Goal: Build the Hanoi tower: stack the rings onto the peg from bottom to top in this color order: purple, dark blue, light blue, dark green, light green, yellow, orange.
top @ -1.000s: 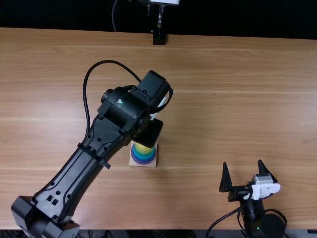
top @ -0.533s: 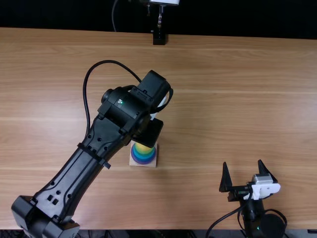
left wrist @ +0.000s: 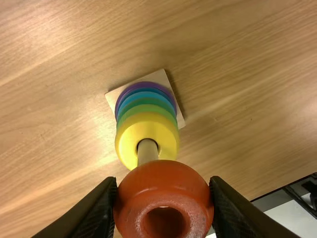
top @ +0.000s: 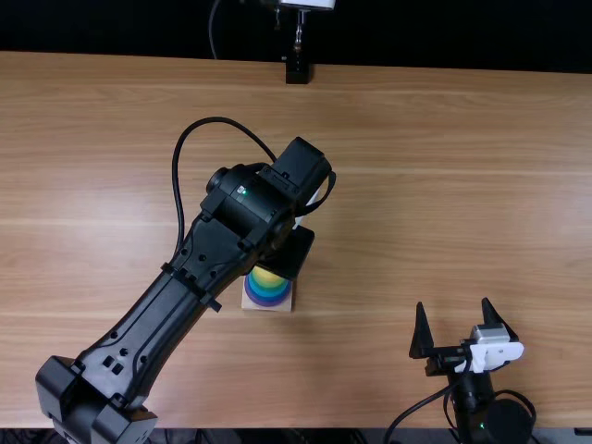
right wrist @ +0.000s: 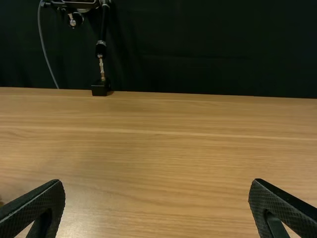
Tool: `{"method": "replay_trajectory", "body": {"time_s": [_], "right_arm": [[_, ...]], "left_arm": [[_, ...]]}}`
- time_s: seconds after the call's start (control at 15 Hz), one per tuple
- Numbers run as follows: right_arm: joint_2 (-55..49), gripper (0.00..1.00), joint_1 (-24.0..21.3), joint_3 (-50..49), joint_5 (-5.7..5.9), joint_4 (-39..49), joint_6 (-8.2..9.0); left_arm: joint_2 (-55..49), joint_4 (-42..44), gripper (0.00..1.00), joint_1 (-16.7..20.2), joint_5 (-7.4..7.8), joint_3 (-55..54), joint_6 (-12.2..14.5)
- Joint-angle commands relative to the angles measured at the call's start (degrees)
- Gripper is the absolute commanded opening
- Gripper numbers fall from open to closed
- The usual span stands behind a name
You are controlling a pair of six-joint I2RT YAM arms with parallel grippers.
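In the top view my left gripper point(top: 289, 252) is over the far part of the ring tower, its fingertips hidden beneath the arm. The left wrist view has the left gripper point(left wrist: 163, 206) shut on the orange ring point(left wrist: 161, 181), held close above the peg's tip. The wooden peg point(left wrist: 147, 151) rises through the yellow ring point(left wrist: 124, 140). Under yellow lie green rings point(left wrist: 147, 108), blue rings point(left wrist: 143, 94) and the purple ring point(left wrist: 130, 89) on a square base point(left wrist: 161, 76). My right gripper point(top: 453, 310) stands open at the near right; the right wrist view shows this right gripper point(right wrist: 157, 191) holding nothing.
The wooden table point(top: 444, 185) surrounds the tower. A black stand point(top: 298, 70) is at the table's far edge. The left arm point(top: 166, 310) crosses from the near left corner to the tower, and cables loop beside both arms.
Between the last two top views, my left arm and gripper have shifted slightly right and a little toward the near edge. The right arm and the tower's base have stayed still.
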Motion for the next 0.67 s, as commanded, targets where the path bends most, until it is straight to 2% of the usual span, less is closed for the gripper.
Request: {"method": "replay_trajectory", "body": {"time_s": [0.0, 0.6], "right_arm": [[-0.7, 1.0, -0.8, -0.5, 0.0, 0.3, 0.1], [-0.7, 1.0, -0.8, -0.5, 0.0, 0.3, 0.1]], "left_arm": [[0.9, -0.1, 0.0, -0.2, 0.85, 0.5, -1.1], [0.7, 0.9, 0.0, 0.5, 0.96, -4.0, -1.0]]}}
